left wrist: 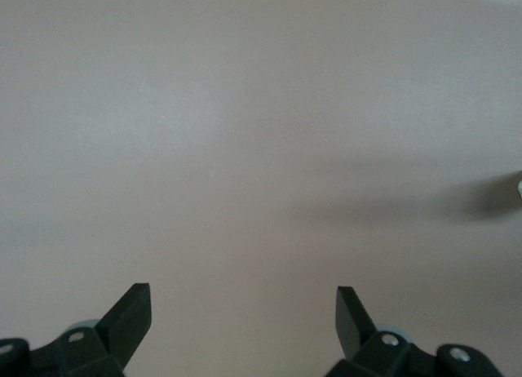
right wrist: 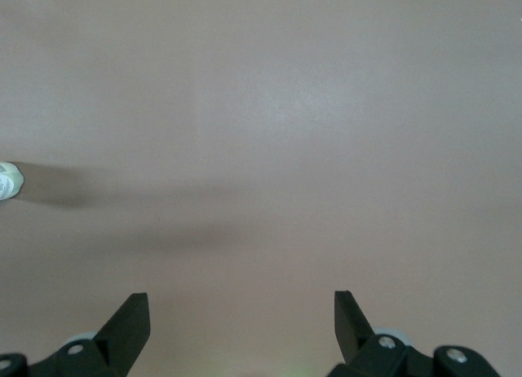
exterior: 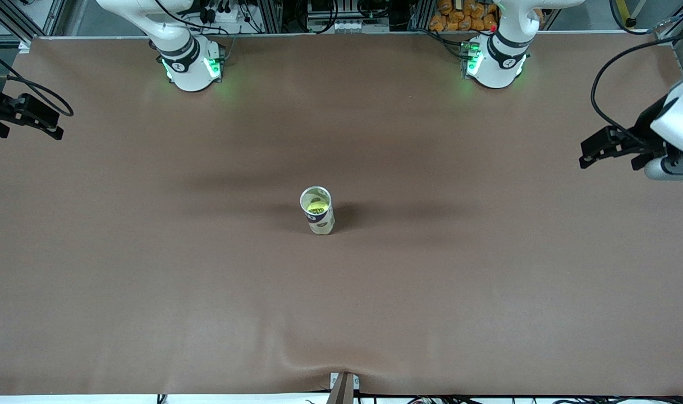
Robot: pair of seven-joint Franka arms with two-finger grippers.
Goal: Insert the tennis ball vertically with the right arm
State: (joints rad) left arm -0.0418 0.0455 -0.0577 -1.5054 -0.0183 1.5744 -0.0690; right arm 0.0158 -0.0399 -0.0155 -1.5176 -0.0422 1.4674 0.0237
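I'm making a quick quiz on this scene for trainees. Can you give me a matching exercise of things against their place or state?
Things:
1. tennis ball
2. tube can
3. right gripper
4. left gripper

Place or state:
A. open, at the left arm's end of the table
B. upright, mid-table
C. inside the can
D. open, at the right arm's end of the table

Pairs: 1-C, 2-B, 3-D, 4-A

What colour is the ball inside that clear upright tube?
Yellow-green: the tennis ball sits in the clear tube, best seen in the front view.
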